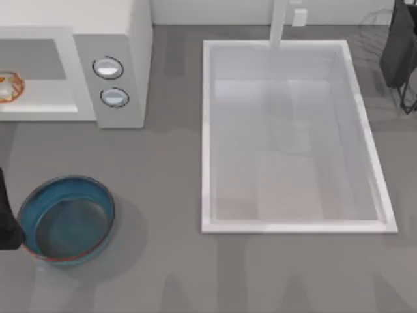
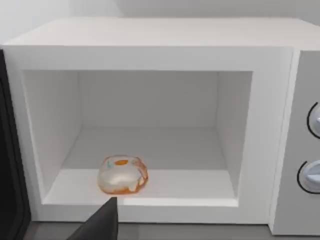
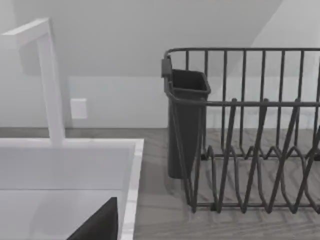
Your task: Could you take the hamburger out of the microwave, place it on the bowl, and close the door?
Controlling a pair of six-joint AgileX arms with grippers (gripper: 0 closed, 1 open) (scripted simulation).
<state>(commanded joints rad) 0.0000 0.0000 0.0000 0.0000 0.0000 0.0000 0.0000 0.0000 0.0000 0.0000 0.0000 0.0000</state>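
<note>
grey table (image 1: 169, 195): microwave (image 1: 124, 39) upper left, hamburger (image 2: 123, 174) at its cavity's front edge; bowl (image 1: 65, 219) lower left; sink (image 1: 293, 137) centre-right. gripper openings cannot be told.

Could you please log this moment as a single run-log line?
hamburger: inside microwave, near front | door: open | bowl: empty | left gripper: facing hamburger

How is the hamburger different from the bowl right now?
The hamburger is a small whitish-cream lump with orange patches; the bowl is dark blue with a reddish rim and far wider. The hamburger sits inside the open microwave, near its front edge; the bowl stands on the counter in front of the microwave. Both are rounded.
</note>
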